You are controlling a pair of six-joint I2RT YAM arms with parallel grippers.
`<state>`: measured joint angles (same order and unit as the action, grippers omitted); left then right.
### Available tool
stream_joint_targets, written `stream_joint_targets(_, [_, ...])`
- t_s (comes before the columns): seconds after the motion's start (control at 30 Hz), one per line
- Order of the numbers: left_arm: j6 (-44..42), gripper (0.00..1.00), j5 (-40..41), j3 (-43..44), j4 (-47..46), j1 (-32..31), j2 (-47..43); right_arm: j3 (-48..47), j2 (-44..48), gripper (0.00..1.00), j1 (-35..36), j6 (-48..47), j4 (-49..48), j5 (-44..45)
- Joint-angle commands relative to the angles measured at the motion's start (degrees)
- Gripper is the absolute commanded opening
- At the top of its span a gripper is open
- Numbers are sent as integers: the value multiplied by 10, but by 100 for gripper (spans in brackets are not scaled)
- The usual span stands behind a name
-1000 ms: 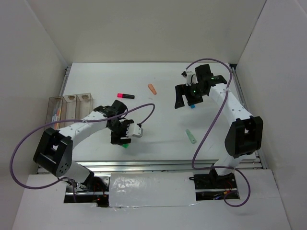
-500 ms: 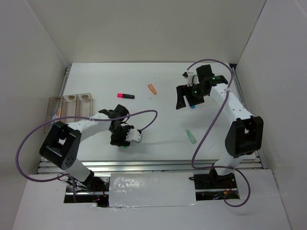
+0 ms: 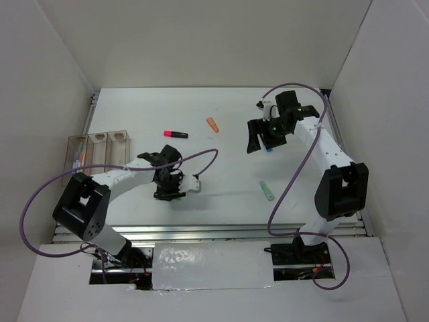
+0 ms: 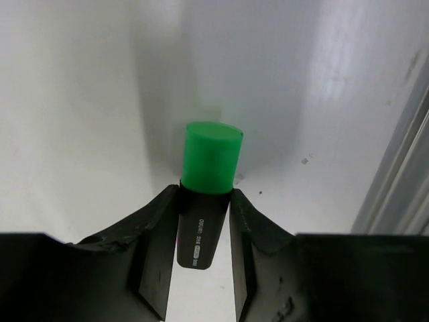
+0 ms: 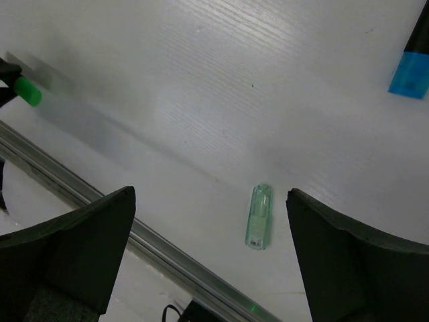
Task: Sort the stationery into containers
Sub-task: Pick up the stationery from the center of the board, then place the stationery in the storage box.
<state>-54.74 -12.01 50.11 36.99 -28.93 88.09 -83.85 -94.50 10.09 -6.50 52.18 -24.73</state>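
Left pincer [image 4: 204, 201]: clamped on the black barrel of the black-green highlighter [image 4: 210, 159], whose green cap pokes out past the fingertips, low over the near-left worktop [image 3: 221, 174].
Right pincer [image 5: 209, 201]: spread wide, gripping nothing, above the far-right worktop.
Beneath it: the mint green highlighter [image 5: 259, 226] lies flat; the blue-black highlighter [image 5: 410, 70] shows at the wrist view's upper right edge.
Farther out: the pink highlighter [image 3: 175, 134] and the orange stub [image 3: 212, 124] lie apart at far centre.
Containers [image 3: 97, 144]: three clear bins in a row at the left edge, apart from both pincers.

Bare table [image 3: 228, 176] runs between left arm [image 3: 124, 174] and right arm [image 3: 322, 144] (mint highlighter [image 3: 267, 191] nearer the right).
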Motion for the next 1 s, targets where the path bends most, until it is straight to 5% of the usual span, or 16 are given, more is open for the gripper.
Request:
stream_joint_targets(0.0, [161,0,-25,98,23,41,-1,-8,14,100,-4,-1,8,-11])
stream_joint_targets(0.17, [327,0,-112,257,90,235,13,3,15,100,-5,-1,1,-15])
stream_joint_targets(0.27, [406,0,-68,291,64,341,0,2,12,100,-5,-4,1,-13])
stream_joint_targets(0.53, [524,0,149,338,66,423,47,-15,-6,99,-5,0,1,-33])
stream_joint_targets(0.97, [569,0,190,374,63,524,168,-18,-10,99,-6,-11,11,-23])
